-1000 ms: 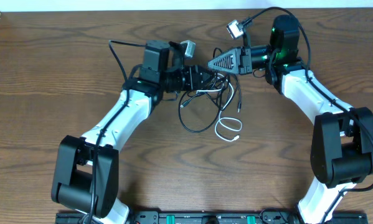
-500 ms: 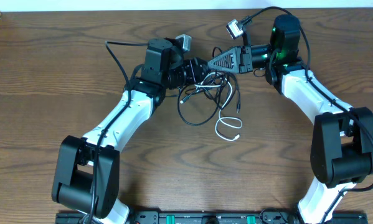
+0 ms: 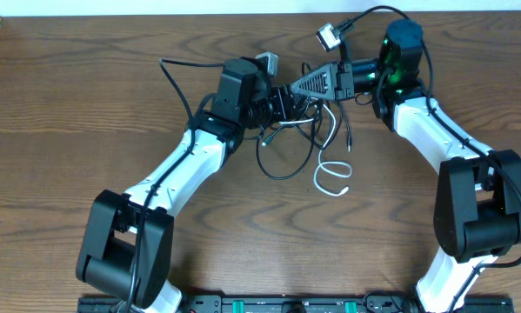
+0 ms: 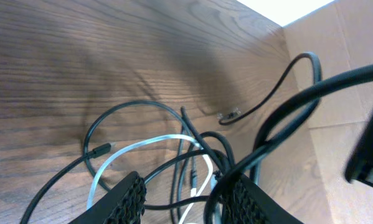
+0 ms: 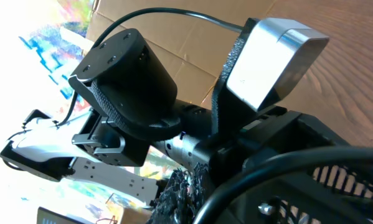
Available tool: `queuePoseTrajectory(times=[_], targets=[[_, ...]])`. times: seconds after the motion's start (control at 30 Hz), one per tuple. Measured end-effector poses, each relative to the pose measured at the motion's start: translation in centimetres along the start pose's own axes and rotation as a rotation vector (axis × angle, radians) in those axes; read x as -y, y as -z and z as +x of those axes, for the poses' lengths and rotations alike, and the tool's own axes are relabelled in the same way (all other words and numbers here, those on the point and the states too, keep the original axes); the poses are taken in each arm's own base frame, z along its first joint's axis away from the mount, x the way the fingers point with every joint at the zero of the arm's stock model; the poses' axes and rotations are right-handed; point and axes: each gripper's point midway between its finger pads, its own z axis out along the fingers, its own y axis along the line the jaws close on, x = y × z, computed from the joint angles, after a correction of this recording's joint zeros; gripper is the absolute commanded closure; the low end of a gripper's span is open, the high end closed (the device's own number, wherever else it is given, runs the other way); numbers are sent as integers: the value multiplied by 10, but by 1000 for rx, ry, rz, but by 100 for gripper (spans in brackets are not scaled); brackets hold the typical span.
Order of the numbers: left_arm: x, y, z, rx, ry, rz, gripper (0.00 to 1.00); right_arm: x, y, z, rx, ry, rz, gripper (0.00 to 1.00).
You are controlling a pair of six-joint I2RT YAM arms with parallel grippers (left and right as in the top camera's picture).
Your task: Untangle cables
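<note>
**Front edge:** the bases of the left arm (image 3: 182, 165) and right arm (image 3: 434, 122) are cut off by the lower border. Both arms bend inward, and their wrists nearly meet toward the rear.

**Between the arms:** a broad stretch of open bench (image 3: 330, 252). More open wood lies out to the left.

**Mid-bench:** the cables (image 3: 305, 130) form a loose tangle just in front of the two wrists.
- The white cord (image 4: 142, 145) loops out nearest the front.
- The black loop (image 4: 130, 104) lies beside it.
- One plug (image 4: 230, 116) hangs in the air off to the side.

**Left fingers** (image 4: 131, 198)**:** partly parted, with cords threaded across the gap. Whether any cord is pinched cannot be told. The lower parts are cut off by the frame.

**Right fingers** (image 3: 299, 89)**:** pressed together and pointing left at the top of the tangle. Whether a cord lies between them cannot be made out.

**Rear:** the bench edge lies close behind both wrists, with cardboard (image 4: 335, 74) beyond it.
</note>
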Motion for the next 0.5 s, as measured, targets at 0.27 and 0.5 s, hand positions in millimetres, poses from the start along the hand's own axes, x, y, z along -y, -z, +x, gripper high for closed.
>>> queuePoseTrajectory(times=[0.27,0.5], targets=[[-5,0,-8,42,37,-33,56,-3,0,-2,1,-13,-1,99],[-36,4,-10,87,90,-193,56,-8,0,-6,6,1,-1,99]])
